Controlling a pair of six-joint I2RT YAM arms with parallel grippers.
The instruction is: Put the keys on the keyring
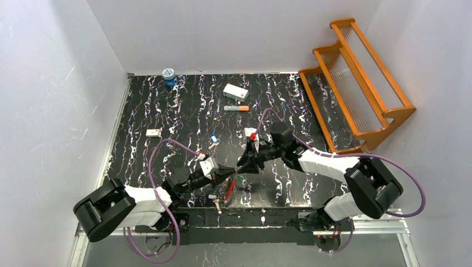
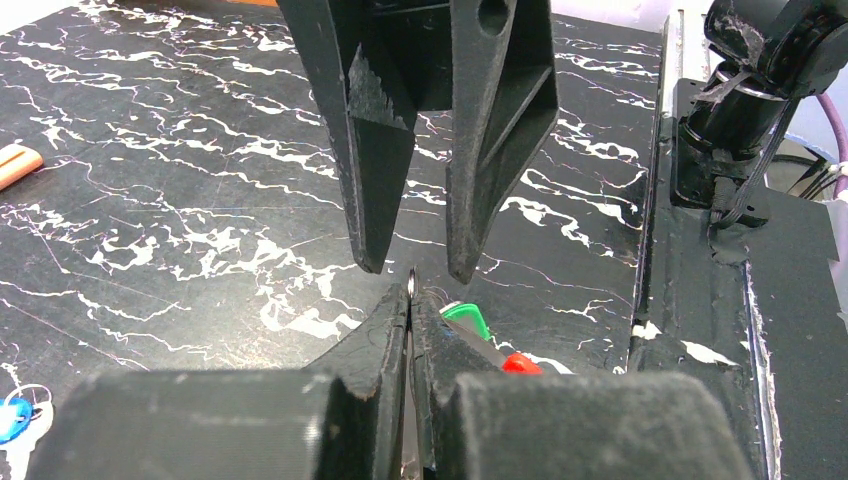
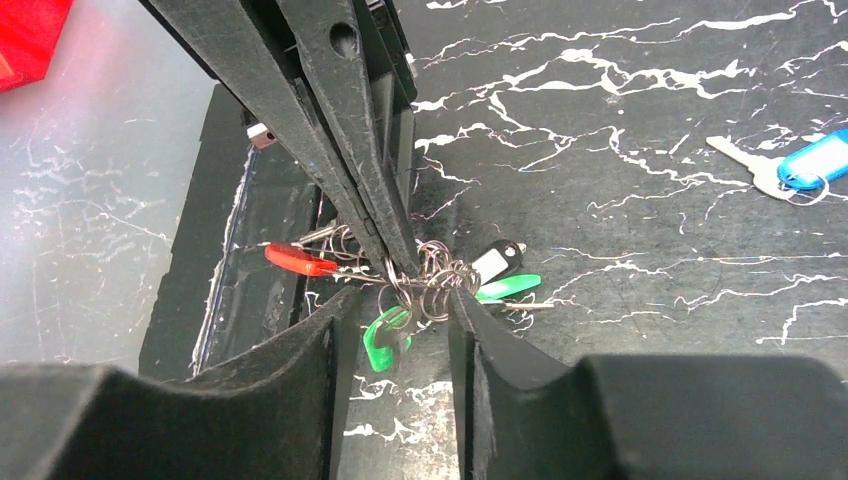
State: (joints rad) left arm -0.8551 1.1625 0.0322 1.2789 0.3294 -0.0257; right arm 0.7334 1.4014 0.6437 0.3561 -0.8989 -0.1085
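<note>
My left gripper (image 2: 411, 296) is shut on the thin silver keyring (image 2: 411, 279), held edge-on well above the black marbled table. In the right wrist view the keyring (image 3: 432, 287) is a tangle of wire loops carrying a red tag (image 3: 298, 260), two green-headed keys (image 3: 383, 341) and a black and white tag (image 3: 497, 262). My right gripper (image 3: 405, 300) is open, one finger on each side of the loops, tip to tip with the left gripper (image 3: 398, 262). A blue-headed key (image 3: 800, 165) lies apart on the table; it also shows in the top view (image 1: 214, 138).
An orange wooden rack (image 1: 356, 83) stands at the back right. A white box (image 1: 235, 91), an orange-tipped marker (image 1: 236, 108) and a blue jar (image 1: 169, 75) lie at the back. A small white piece (image 1: 153, 132) lies to the left. The table's front rail (image 2: 690, 300) is close by.
</note>
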